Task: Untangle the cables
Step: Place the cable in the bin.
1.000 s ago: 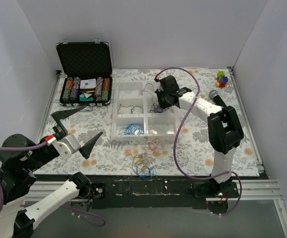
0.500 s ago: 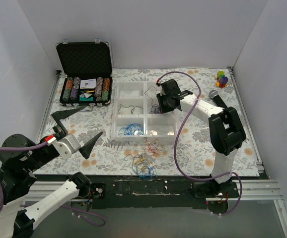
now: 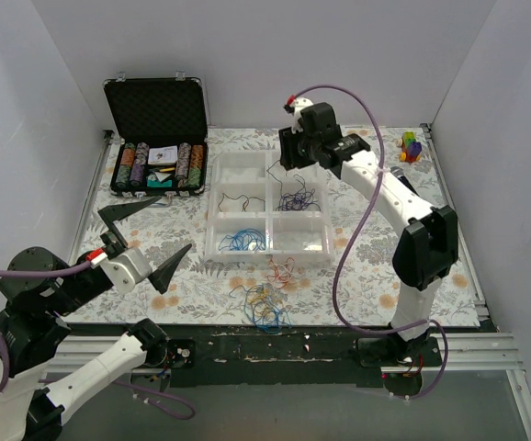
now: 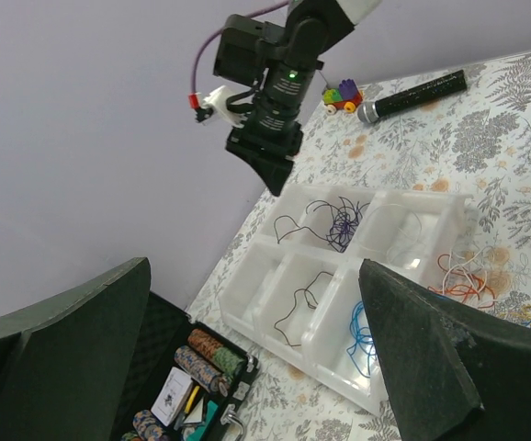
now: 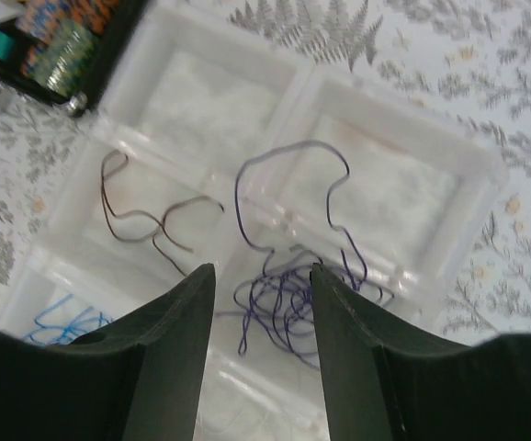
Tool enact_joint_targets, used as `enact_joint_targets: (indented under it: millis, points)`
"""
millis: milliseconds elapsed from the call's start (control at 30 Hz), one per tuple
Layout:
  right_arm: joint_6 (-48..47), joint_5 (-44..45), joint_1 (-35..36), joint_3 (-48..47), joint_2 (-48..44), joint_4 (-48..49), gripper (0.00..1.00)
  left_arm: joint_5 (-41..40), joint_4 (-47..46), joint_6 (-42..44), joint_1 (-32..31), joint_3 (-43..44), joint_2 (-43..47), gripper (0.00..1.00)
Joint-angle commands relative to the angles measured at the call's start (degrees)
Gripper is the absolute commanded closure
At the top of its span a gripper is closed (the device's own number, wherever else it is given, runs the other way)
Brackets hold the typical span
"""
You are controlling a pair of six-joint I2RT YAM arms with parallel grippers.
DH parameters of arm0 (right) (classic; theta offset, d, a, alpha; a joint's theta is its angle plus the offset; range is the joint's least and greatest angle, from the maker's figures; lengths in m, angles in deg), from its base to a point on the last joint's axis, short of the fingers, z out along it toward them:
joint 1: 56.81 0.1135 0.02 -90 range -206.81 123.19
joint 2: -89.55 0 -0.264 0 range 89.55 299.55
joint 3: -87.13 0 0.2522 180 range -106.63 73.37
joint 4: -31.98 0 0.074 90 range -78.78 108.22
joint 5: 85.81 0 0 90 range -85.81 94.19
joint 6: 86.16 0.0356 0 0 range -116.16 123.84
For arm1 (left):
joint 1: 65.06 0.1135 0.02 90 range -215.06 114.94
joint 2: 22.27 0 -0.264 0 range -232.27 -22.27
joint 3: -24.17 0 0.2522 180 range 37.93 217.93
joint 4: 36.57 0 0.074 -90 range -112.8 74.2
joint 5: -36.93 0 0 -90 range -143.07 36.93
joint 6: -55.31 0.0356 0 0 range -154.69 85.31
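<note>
Floral table [image 3: 367,266]: cables [image 5: 275,303] (orange-red, blue and yellow, wrist view)

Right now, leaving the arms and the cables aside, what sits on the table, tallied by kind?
Compartment tray: 1
Poker chip case: 1
Microphone: 1
Toy of coloured blocks: 1
Total: 4
</note>
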Motion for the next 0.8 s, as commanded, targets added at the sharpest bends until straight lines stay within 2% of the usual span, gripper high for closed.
enact_joint_targets:
  millis: [0, 100, 200, 500, 667, 767]
  points:
    - [-2.56, -3.71, 0.11, -11.47, 8.48, -2.15, 0.45, -0.82, -0.36, -0.09, 0.08, -0.49, -0.77, 0.02]
    - [-3.7, -6.09, 0.11, -17.71, 13.84, -3.99, 0.45, -1.17, -0.71, -0.09, 0.08, -1.02, -0.77, 0.02]
    - [-4.14, -6.36, 0.11, -20.1, 17.1, -4.7, 0.45, -1.26, -1.06, 0.0, 0.08, -1.37, -0.59, 0.02]
    - [-3.62, -5.65, 0.11, -13.25, 17.72, -1.01, 0.51, -1.34, -0.89, 0.44, 0.08, -1.2, -0.77, 0.02]
    - [-2.91, -5.56, 0.11, -11.14, 17.2, 1.45, 0.6, -1.34, -0.71, 0.44, 0.08, -1.46, -0.77, 0.02]
    - [-2.74, -5.48, 0.11, -10.88, 17.02, 2.5, 0.74, -1.34, -0.62, 0.27, 0.08, -1.55, -0.77, 0.02]
